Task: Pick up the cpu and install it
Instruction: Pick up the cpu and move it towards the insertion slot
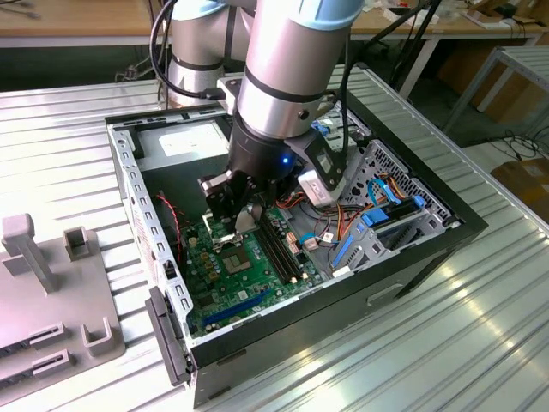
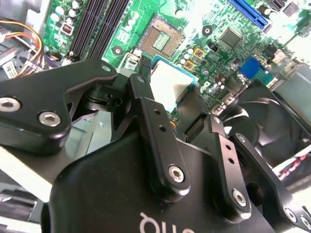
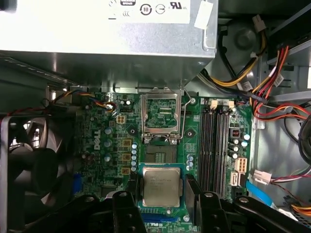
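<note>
Jaws: clenched on the cpu point(image 3: 161, 187); one of the black fingers point(image 3: 192, 190) presses against each of two opposite edges, as both wrist views show.
Cpu position: held flat with its metal top facing up, above the green motherboard point(image 3: 111, 145) and just beside the open socket point(image 3: 160, 156). It is not yet seated.
Socket: uncovered, with its hinged metal frame point(image 3: 162, 112) tipped back towards the power supply point(image 3: 97, 43).
Neighbours: the memory slots point(image 3: 216, 145) run along one side of the socket and the black fan point(image 3: 29, 167) sits on the other side.
Setting: in the exterior view the arm reaches down into an open computer case point(image 1: 463, 225) lying on a ribbed metal counter point(image 1: 69, 129).
Weight and stiffness: judged very light, thin and rigid, so it should not flex in the grip.
Surface: the metal top looks smooth, so a slack grip could let the chip slide or tilt.
Fragility: the contact face underneath and the socket bed are likely delicate. A tilted or forced drop risks damage.
Where to hold: by two opposite edges at the green rim, as it is held now, keeping the chip level and its underside untouched.
</note>
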Controlling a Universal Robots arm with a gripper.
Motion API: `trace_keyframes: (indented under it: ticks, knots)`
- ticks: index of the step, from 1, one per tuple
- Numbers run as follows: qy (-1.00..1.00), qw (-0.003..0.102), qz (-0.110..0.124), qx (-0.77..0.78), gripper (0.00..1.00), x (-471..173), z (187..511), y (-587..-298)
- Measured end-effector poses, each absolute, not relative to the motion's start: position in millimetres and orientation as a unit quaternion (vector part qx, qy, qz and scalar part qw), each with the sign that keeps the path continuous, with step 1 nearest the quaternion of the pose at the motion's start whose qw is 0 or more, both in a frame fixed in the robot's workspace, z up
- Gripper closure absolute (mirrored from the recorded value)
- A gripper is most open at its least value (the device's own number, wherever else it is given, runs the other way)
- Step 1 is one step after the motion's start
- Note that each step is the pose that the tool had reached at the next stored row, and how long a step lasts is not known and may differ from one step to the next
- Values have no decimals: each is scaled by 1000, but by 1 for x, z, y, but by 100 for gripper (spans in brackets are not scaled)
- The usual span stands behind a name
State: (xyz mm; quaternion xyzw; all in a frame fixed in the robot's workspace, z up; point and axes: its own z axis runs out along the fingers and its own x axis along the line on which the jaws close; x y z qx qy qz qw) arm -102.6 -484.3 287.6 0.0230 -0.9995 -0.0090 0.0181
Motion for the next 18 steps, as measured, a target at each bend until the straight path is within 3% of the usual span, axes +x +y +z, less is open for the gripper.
trace_keyframes:
  ticks: [18]
  knots:
    - [-1000,18,-10,-3,53,-100,246,-484]
